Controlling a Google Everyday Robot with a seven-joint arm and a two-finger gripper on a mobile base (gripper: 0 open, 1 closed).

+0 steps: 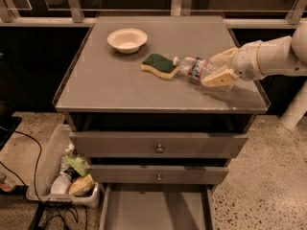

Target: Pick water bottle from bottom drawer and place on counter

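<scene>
Cream two-finger gripper (214,67) releasing small clear plastic water bottle (194,67), bottle sideways over right side of flat grey counter (120,87), white cap (176,60) just beside green-and-yellow sponge (159,65), round white bowl (127,39) farther back, shallow grey bottom drawer (158,210) open below.

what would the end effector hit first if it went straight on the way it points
The end effector, at the right of the counter releasing the water bottle, points left; the green sponge likely comes first.
</scene>
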